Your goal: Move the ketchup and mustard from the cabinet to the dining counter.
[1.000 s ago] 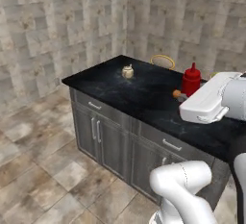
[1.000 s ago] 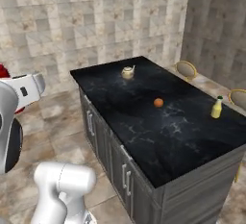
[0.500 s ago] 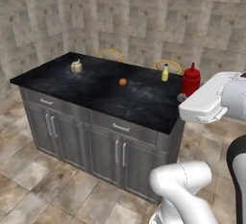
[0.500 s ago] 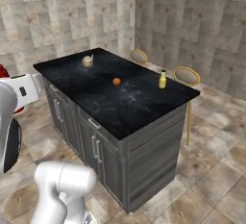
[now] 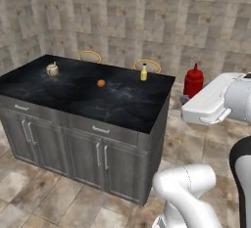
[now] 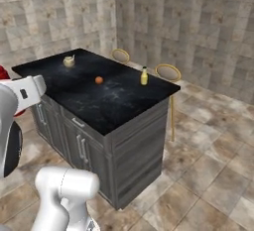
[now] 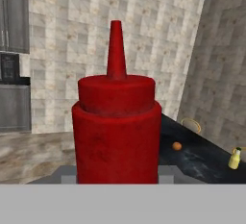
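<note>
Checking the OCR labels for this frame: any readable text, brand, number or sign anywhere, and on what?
None readable.
ketchup bottle, held in the gripper: plain red, no label.
mustard bottle on the dining counter: plain yellow, no print visible.
teapot and orange ball: no markings.
Tiled walls and cabinet fronts: no signs.

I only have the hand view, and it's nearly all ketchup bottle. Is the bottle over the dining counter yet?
Observer: Not yet. From the left base view, the ketchup hangs beyond the short end of the dining counter, apparently over floor.
Operator: Where does the mustard sit on the top?
Observer: The mustard stands upright by the far long edge, close to that same end.
Operator: Anything else up there?
Observer: A teapot stands near the opposite end.
</note>
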